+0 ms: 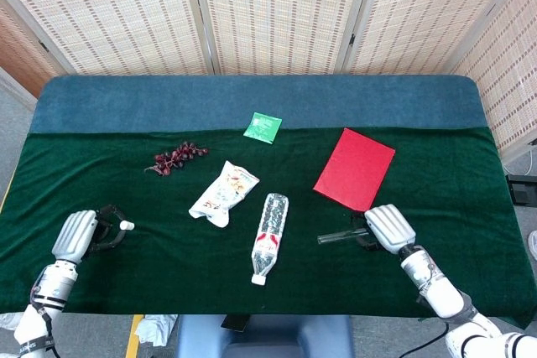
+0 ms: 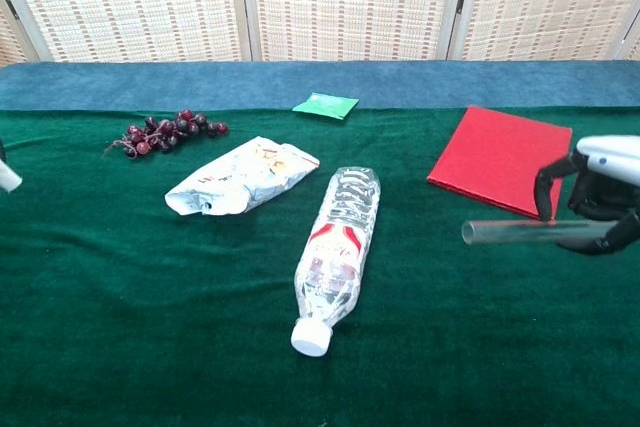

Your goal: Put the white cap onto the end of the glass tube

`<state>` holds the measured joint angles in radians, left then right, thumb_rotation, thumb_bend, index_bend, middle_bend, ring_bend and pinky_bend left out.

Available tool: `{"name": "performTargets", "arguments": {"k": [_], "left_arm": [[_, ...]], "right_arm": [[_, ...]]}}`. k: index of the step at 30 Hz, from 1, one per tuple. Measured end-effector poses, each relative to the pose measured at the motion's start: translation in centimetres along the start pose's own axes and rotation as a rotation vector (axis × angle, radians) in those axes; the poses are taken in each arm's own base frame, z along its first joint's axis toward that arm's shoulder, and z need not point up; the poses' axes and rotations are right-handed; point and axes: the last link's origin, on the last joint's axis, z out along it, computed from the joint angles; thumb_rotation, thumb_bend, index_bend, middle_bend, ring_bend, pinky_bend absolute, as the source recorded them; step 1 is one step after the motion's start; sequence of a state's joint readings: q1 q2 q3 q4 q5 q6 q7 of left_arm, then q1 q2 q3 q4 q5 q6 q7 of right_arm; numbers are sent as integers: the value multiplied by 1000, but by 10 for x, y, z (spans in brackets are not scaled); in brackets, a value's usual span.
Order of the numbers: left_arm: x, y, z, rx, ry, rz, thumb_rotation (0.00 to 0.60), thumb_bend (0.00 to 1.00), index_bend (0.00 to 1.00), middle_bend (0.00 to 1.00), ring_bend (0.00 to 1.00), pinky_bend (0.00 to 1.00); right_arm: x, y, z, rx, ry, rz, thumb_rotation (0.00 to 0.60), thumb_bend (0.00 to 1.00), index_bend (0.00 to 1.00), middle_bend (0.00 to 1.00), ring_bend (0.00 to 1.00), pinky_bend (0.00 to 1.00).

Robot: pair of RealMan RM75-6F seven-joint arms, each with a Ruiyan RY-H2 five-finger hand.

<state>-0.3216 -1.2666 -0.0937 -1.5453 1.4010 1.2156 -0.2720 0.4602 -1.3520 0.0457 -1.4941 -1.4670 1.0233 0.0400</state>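
Tube (image 2: 520, 234) sits gripped in the right hand (image 1: 388, 229), open end pointing inward toward the left hand (image 1: 77, 235), which pinches the white cap (image 1: 127, 225) ready to meet it.

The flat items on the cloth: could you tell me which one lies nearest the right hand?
The red booklet, just beyond the right hand; the green packet lies far back.
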Motion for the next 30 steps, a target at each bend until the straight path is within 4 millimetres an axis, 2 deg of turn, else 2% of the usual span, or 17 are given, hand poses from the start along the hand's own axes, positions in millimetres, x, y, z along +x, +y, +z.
{"name": "performTargets", "arguments": {"k": [5,11,17,30], "left_arm": [[13,25,10,-75,23,-97,600,514,577,1000,895,800],[24,59,26,-169,40,-171,600,514,577,1000,896,805],[26,83,35,-228,54,-186,600,514,583,1000,897,804],[13,109,36,-296,59,-258,600,514,588,1000,897,805]], "right_arm": [[14,-19,7,71,63,137,600,687,756,967,1000,1000],[22,-58,33,170,102,311,600,708,765,968,1000,1000],[21,-94,60,223,90,434,600,712,765,968,1000,1000],[5,-141,102,224,42,591,600,729,765,968,1000,1000]]}}
